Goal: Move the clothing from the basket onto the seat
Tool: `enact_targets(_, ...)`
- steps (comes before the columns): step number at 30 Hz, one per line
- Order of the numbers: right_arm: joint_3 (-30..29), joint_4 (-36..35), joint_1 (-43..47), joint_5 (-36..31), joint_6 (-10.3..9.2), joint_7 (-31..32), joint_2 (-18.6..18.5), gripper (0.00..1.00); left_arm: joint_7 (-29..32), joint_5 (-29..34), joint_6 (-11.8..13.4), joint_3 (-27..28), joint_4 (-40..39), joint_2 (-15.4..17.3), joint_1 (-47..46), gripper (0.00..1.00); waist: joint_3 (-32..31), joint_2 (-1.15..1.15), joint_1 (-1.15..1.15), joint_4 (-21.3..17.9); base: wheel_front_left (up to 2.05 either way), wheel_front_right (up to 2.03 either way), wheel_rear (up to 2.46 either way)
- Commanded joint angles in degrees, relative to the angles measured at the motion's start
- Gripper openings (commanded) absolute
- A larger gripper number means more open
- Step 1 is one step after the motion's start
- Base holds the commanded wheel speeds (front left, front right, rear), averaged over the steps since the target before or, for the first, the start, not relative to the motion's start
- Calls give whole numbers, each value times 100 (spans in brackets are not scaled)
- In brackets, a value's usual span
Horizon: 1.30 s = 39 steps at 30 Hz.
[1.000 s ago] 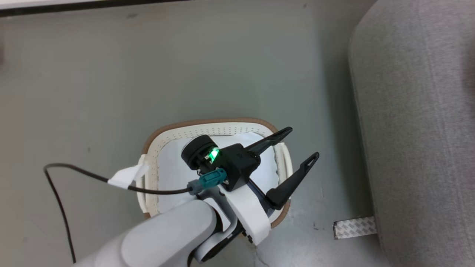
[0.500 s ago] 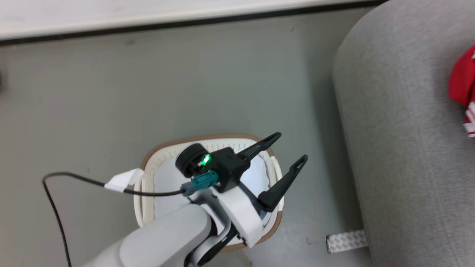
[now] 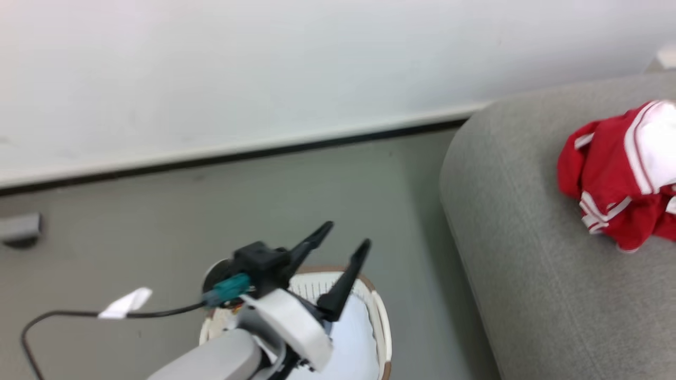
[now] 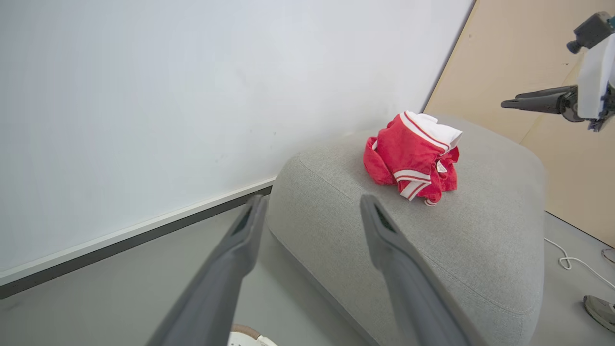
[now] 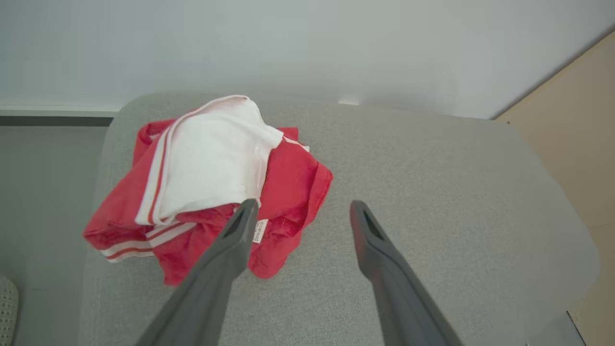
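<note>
The red and white clothing (image 3: 618, 174) lies bunched on top of the light-grey seat (image 3: 528, 253), near its wall-side end. My right gripper (image 5: 302, 205) hovers open well above and back from the clothing (image 5: 211, 182). In its wrist view the left finger overlaps the pile's edge and nothing is between the jaws. From the left wrist, the right gripper (image 4: 504, 103) hangs right of the clothing (image 4: 413, 161). My left gripper (image 3: 347, 235) is open and empty above the cream basket (image 3: 381, 322), pointing toward the seat (image 4: 480, 230). A pale pad (image 3: 351, 343) lines the basket's bottom.
A white wall with a dark baseboard (image 3: 237, 153) runs behind the basket and seat. A beige panel (image 4: 538, 57) stands beyond the seat. A white cable (image 4: 571, 262) and a shoe (image 4: 600, 312) lie on the floor past it. A black cable (image 3: 63, 314) trails off my left wrist.
The head camera has tilted up, so the whole picture has shifted; the wall and the clothing on the seat have come into view. The left gripper stays open over the basket.
</note>
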Motion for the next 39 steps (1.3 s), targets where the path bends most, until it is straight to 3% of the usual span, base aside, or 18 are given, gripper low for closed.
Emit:
enact_targets(1,37,-141,150,115,-13,-61,-24,100,-67,-98,70,93,-47,90,149,100,-447,0,1,32,0,0,0)
enact_targets(4,31,-607,215,316,-13,-224,-54,100,-120,-190,252,369,-172,297,366,100,-726,0,1,108,0,0,0)
enact_targets(9,-78,-1290,445,515,-13,-654,239,100,-178,-399,511,924,-457,650,713,100,-994,0,1,288,0,0,0)
enact_targets(13,-481,-1752,746,804,-13,-1041,689,100,-209,-343,792,1316,-595,946,1047,100,-1101,0,1,442,0,0,0)
enact_targets(17,-933,-2227,1195,676,-13,-1426,1152,100,-203,-288,1078,1626,-659,1132,1448,100,-1145,0,1,571,0,0,0)
enact_targets(21,-1456,-2725,1832,305,-13,-1897,1770,100,-206,-157,1243,2237,-769,1080,1897,100,-1130,0,1,675,0,0,0)
enact_targets(26,-1834,-3170,2792,-231,-12,-2500,2645,100,-205,257,1029,2977,-766,742,2529,100,-1111,0,1,798,0,0,0)
enact_targets(31,-1749,-3315,3534,-567,-12,-3014,3273,100,-206,710,716,3632,-637,272,3166,100,-1122,0,1,829,0,0,0)
enact_targets(39,-1162,-3125,4097,-738,-13,-3661,3659,100,-206,1511,25,4422,-389,-388,3813,100,-1106,0,1,823,0,0,0)
